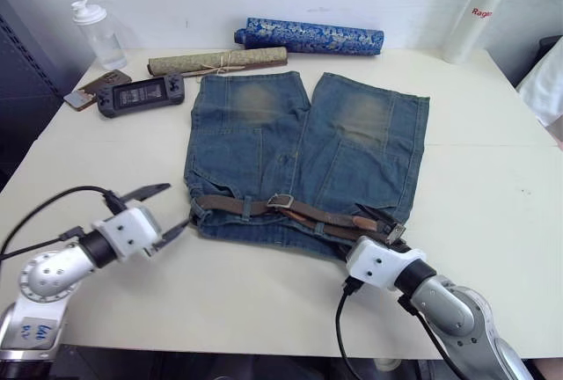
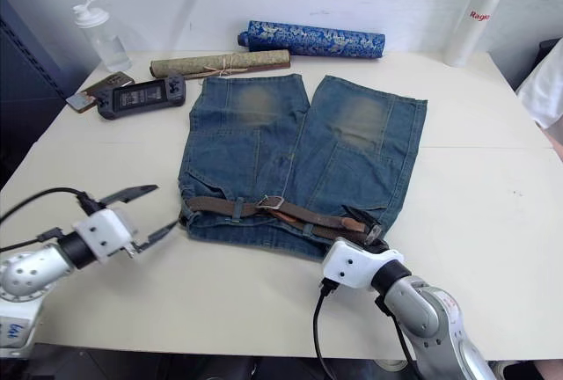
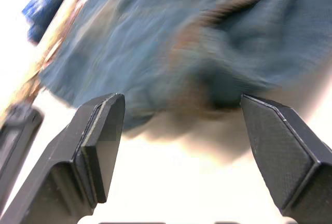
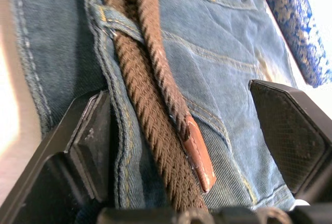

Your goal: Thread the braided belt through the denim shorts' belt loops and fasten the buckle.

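Note:
The denim shorts (image 1: 299,147) lie flat mid-table, waistband toward me. The braided belt (image 1: 233,206) runs along the waistband under a belt loop (image 4: 122,24). The silver buckle (image 1: 280,200) sits near the middle. Right of it, two braided strands overlap, and one ends in a tan leather tip (image 4: 199,156). My right gripper (image 4: 189,141) is open at the waistband's right end (image 1: 393,237), its fingers either side of the tip and strands. My left gripper (image 1: 176,206) is open just off the waistband's left corner, holding nothing; in its wrist view (image 3: 189,130) the shorts are blurred.
At the back lie a blue patterned roll (image 1: 308,37) and a tan roll (image 1: 218,61). A handheld console (image 1: 141,94) and a clear bottle (image 1: 95,32) sit back left. A white bottle (image 1: 475,15) stands back right. White cloth (image 1: 545,85) shows at the right edge.

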`<state>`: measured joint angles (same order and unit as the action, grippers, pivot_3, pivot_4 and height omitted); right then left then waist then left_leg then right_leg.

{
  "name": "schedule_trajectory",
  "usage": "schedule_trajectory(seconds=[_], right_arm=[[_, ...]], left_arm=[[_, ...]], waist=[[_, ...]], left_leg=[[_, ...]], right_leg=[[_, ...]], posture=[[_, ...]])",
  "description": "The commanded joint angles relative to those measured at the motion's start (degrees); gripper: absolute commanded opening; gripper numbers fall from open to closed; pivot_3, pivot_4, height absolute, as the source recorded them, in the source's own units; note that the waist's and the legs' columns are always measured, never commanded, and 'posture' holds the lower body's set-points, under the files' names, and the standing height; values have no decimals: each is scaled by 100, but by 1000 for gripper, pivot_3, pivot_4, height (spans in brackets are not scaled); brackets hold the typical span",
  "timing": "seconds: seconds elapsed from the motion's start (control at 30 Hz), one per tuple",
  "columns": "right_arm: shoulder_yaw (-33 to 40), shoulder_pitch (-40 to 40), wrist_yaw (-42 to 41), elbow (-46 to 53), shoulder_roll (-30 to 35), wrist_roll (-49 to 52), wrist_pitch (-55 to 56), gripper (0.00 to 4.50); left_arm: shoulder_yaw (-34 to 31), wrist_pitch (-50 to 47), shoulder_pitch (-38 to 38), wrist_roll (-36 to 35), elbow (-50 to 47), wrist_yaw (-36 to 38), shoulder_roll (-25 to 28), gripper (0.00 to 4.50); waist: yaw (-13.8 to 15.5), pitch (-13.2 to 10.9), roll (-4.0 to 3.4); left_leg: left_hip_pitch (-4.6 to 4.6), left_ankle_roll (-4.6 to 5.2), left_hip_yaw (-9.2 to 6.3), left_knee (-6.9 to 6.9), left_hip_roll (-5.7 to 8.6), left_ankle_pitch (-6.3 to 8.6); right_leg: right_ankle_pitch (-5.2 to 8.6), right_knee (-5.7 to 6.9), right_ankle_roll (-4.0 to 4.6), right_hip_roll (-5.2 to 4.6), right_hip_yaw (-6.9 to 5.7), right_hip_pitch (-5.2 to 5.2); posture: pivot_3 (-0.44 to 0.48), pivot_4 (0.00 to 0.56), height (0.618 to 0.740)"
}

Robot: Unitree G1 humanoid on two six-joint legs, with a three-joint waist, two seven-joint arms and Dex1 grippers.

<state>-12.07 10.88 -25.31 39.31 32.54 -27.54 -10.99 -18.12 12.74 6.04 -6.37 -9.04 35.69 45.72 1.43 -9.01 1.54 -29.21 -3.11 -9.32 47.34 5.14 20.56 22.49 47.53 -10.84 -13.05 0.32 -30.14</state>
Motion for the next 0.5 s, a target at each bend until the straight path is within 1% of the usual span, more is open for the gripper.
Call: schedule_trajectory(seconds=[0.03,0.07,0.17,0.23,0.27,0.3,0.33,0.37,0.4,0.5], right_arm=[[-118,151,98,-192,60,-161,452,4175],[-109,166,142,-226,46,-179,543,4175],[-123,219,101,-319,19,-168,638,3407],[-107,241,72,-365,-3,-147,648,2404],[-100,247,57,-380,-9,-148,644,1982],[-93,249,44,-388,-13,-153,643,1374],[-80,279,13,-405,-33,-157,561,1010],[-78,289,-23,-422,-42,-157,511,448],[-77,298,-43,-429,-53,-156,478,27],[-95,293,-73,-434,-89,-165,442,27]], left_arm=[[-342,-574,-49,-593,-237,49,-61,3889],[-345,-697,-62,-670,-339,72,-74,3889],[-210,-884,-109,-692,-740,97,-93,3889],[-129,-1077,-209,-747,-934,82,-134,3889],[-96,-1153,-249,-758,-1008,89,-145,3889],[-81,-1202,-269,-757,-1055,100,-151,3889],[-24,-1270,-325,-764,-1181,120,-149,3889],[28,-1314,-379,-768,-1285,149,-148,3889],[88,-1321,-435,-706,-1372,161,-137,3889],[292,-1192,-576,-385,-1454,182,-85,3889]], waist=[[-2,3,4],[-3,5,8],[-3,3,19],[-2,2,17],[-2,2,18],[-1,2,17],[0,2,17],[0,1,17],[1,1,18],[3,2,20]], left_leg=[[0,0,2,0,0,0],[0,0,0,0,0,0],[0,0,-2,0,0,0],[0,0,-2,0,0,0],[0,0,-2,0,0,0],[0,0,-2,1,0,0],[-1,0,-2,4,0,0],[-1,0,-1,5,0,0],[-2,0,-2,7,0,0],[-3,0,-1,11,0,0]], right_leg=[[0,0,0,0,0,0],[0,0,-1,0,0,0],[-1,1,-1,2,-1,0],[0,2,-1,2,0,0],[0,3,-1,2,-1,0],[0,3,-1,2,0,0],[0,3,-1,2,0,0],[0,4,0,2,0,1],[0,5,0,3,0,0],[0,5,0,3,0,2]], posture=[[0,150,637],[0,150,637],[0,150,637],[0,150,637],[0,150,637],[0,150,637],[0,150,637],[0,150,637],[0,150,637],[0,150,637]])
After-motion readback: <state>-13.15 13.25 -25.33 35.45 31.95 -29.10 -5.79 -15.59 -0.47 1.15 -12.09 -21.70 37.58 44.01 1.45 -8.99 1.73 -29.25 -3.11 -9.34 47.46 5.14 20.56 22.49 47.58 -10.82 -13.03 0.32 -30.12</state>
